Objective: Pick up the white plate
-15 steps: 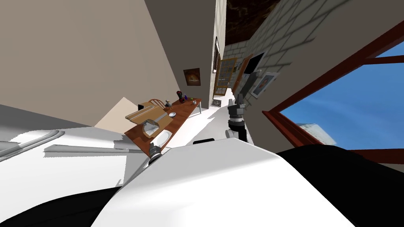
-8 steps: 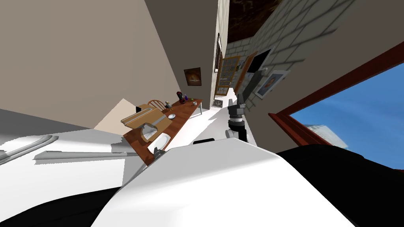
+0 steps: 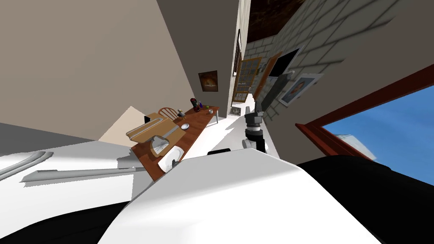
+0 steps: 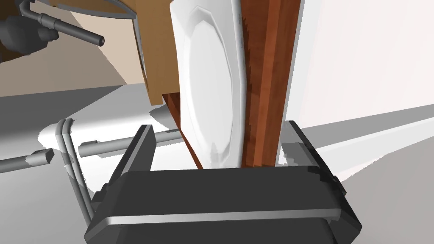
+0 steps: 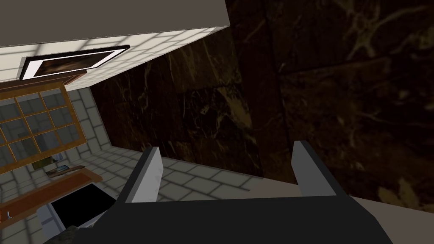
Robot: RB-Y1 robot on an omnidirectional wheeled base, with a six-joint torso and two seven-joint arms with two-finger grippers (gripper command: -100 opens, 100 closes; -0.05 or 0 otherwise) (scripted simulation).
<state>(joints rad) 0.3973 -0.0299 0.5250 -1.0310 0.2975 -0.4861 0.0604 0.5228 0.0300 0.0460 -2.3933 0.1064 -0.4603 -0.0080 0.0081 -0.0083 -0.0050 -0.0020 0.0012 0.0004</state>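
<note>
White plate lies at the wooden table's near end, dead ahead between the left gripper's spread fingers

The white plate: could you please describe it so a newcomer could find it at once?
Find the long reddish-brown table by the beige wall. At its end nearest the robot, beside the tan wooden board, lies the plate. It is the only flat white, angular-rimmed dish there.
</note>
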